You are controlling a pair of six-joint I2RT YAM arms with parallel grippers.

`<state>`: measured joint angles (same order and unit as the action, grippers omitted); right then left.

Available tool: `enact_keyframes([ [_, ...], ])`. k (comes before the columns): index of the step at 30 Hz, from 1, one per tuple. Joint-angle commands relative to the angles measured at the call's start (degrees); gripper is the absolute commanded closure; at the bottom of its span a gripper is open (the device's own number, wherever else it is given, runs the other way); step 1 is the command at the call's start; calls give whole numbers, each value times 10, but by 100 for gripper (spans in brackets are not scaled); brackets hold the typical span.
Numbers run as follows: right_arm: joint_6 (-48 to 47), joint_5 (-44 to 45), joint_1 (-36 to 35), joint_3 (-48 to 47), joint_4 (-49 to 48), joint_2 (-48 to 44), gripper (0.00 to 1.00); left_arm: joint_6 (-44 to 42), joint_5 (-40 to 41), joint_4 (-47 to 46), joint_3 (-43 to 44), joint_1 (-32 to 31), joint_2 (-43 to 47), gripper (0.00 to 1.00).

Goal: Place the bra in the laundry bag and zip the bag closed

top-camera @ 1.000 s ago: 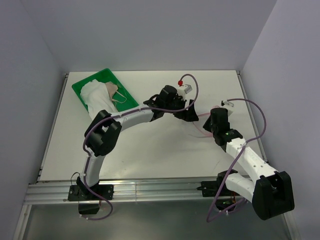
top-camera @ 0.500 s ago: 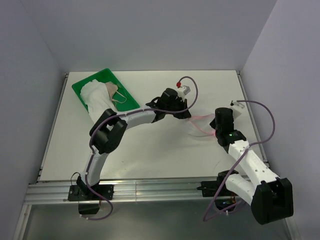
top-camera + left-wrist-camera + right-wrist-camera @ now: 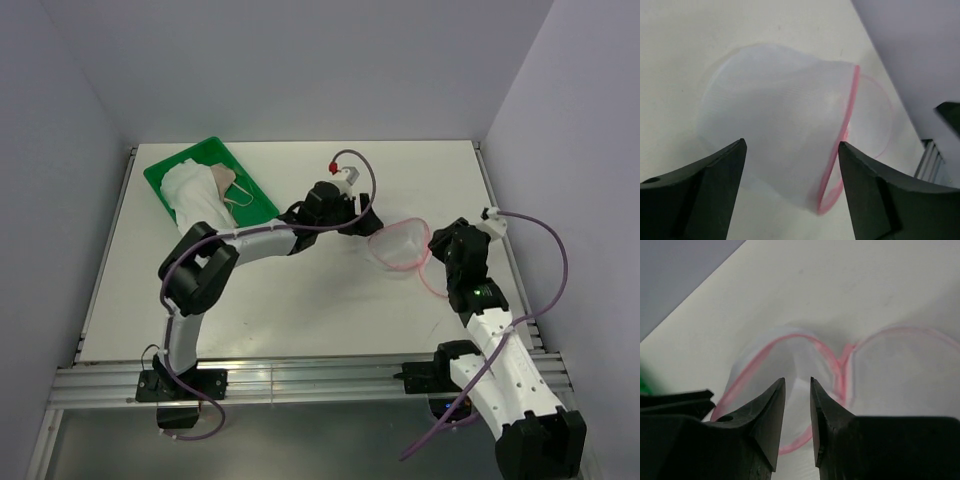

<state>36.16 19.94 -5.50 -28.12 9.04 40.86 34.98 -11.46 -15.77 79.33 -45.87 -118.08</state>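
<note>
From above, the bra point(image 3: 205, 190) lies in the green tray point(image 3: 195, 153) at upper left, well apart from the laundry bag point(image 3: 398, 245), which sits right of centre on the table point(image 3: 300, 300). The left gripper point(image 3: 360, 222) is just left of the bag, and the right gripper point(image 3: 437, 243) is at its right edge.

In the left wrist view, the fingers point(image 3: 705, 190) stand wide apart at the bottom corners, holding nothing. The bag point(image 3: 780, 120) fills the middle.

In the right wrist view, the gripper point(image 3: 797, 390) has its jaws slightly apart and empty above the bag's point(image 3: 790, 355) white mesh at centre.
</note>
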Motion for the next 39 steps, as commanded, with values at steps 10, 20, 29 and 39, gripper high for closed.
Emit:
enact_keyframes([
  [10, -71, -198, -159, -91, -94, 91, 41, -27, 223, 20, -130, 51, 323, 14],
  [20, -70, -224, -247, -54, -155, 150, 44, 35, 312, 156, -320, 281, 475, 21],
  [29, -67, -260, -286, -35, -171, 170, 45, 5, 340, 212, -227, 389, 337, 27],
  [39, -65, -270, -298, -32, -163, 129, 45, -25, 362, 260, -128, 400, 227, 39],
])
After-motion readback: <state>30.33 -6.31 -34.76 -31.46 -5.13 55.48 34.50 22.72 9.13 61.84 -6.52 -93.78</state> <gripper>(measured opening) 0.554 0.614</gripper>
